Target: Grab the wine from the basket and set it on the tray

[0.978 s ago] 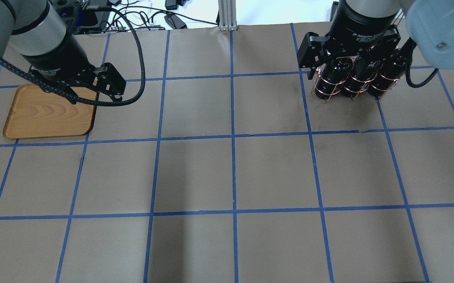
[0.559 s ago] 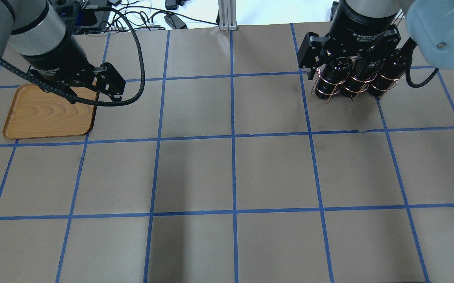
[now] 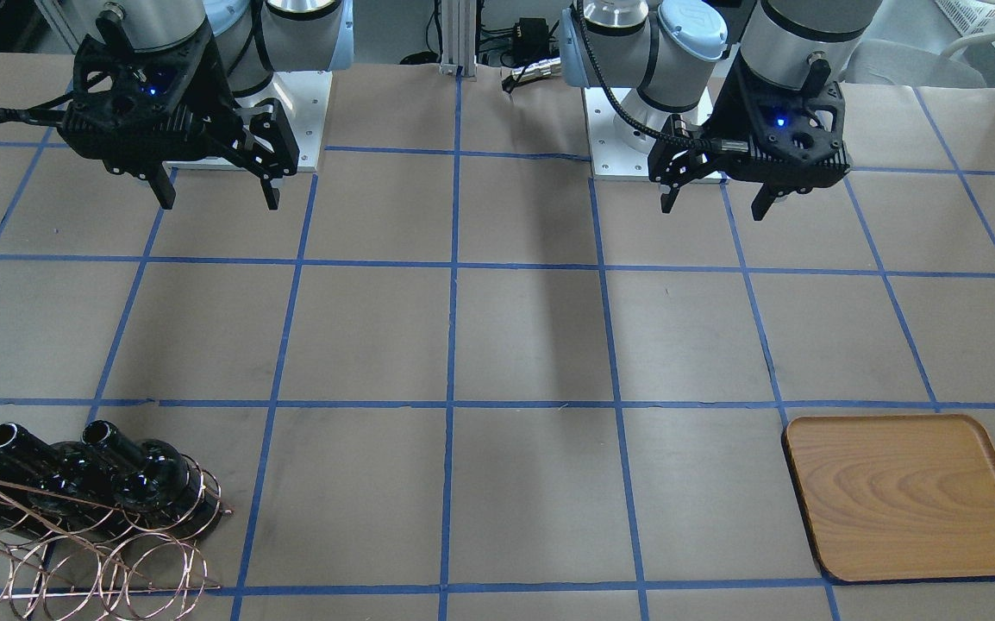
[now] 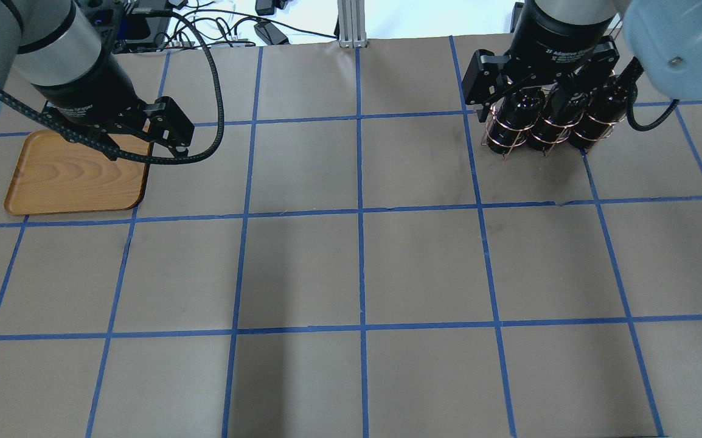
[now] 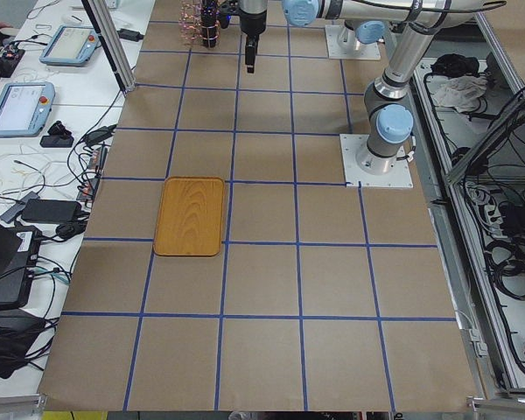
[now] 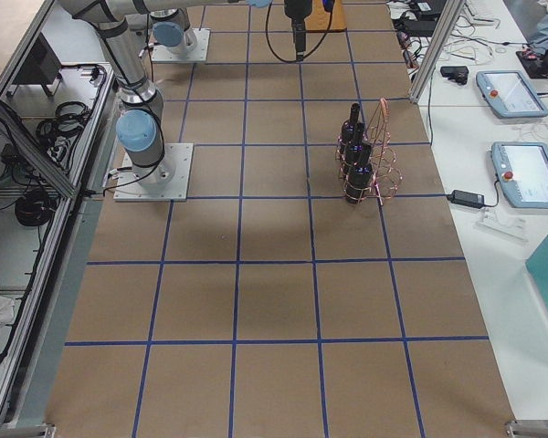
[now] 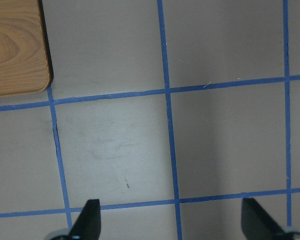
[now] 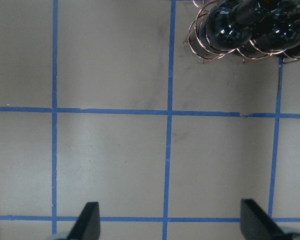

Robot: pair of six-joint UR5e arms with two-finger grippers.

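My desk (image 4: 302,274) is covered in brown paper, gridded with blue tape (image 4: 362,328). An aluminium post (image 4: 351,24) stands at its far edge, cables (image 4: 229,27) beside it. A white side bench (image 5: 17,157) carries 2 tablets (image 5: 22,107). Lighting is even.

Silver arms (image 3: 808,39), pale-blue joints (image 3: 694,26), black cables (image 4: 219,97)

Basket (image 3: 84,552) — partly off-frame, bottom-left

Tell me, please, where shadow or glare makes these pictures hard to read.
Front-facing view: a soft grey shadow band lies on the table; the bottles show small highlights. Right wrist view: glare spots on the black glass, yet sharp. Left exterior view: bottles too small to judge.
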